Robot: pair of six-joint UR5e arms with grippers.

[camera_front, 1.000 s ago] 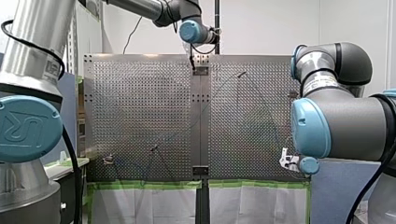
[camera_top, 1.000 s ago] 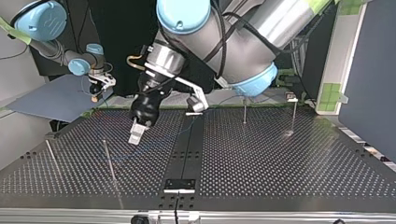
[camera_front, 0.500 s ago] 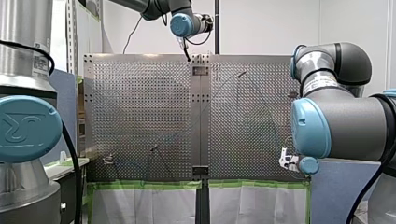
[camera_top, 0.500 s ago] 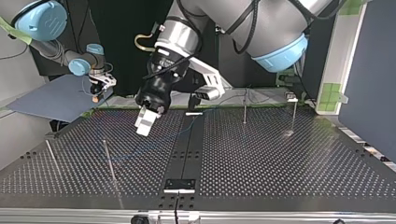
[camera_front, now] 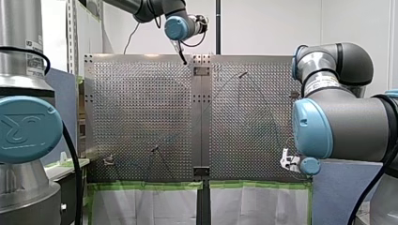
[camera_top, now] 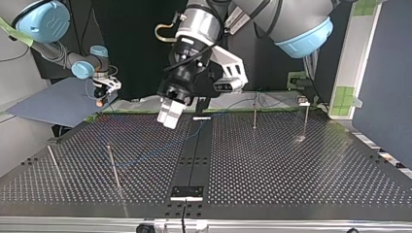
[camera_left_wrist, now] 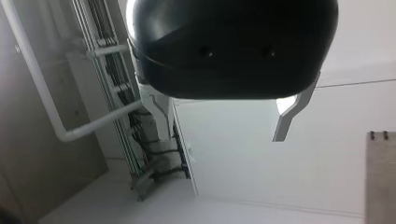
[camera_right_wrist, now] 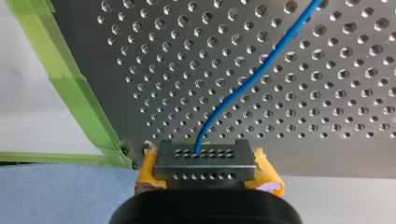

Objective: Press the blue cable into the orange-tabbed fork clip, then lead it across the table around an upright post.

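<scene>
Perforated table (camera_top: 291, 170): steel plate, split by a black centre strip (camera_top: 194, 155), with green tape (camera_front: 150, 185) along the near edge in the front view. Our left arm (camera_top: 272, 24) reaches in over the table's middle. Our right arm (camera_front: 338, 122) sits folded at the front view's right.

Left gripper (camera_top: 170, 112): hangs clear above the plate, tilted, beside the centre strip. In its wrist view two metal fingers stand out, one at each side of the black body, with nothing held, so we read it as spread and empty.

Right gripper (camera_right_wrist: 205, 161): clamped on a grey metal block that the blue cable (camera_right_wrist: 252, 79) runs out of, just off the table's taped corner, over a blue-grey sheet (camera_top: 53, 104). The cable comes out between the yellow pads (camera_right_wrist: 267, 177) and runs ahead of the gripper over the plate.

Upright posts (camera_top: 113, 167): four thin rods in the top view, two at its left and two at its far right. There the cable shows as a faint blue line on the plate, running from near the left posts toward the centre strip. It lies below the left gripper and well apart from it. We cannot tell whether it wraps a post.

Small clip (camera_top: 303, 101): at the top view's far right. Its tab colour is too small to tell.
</scene>
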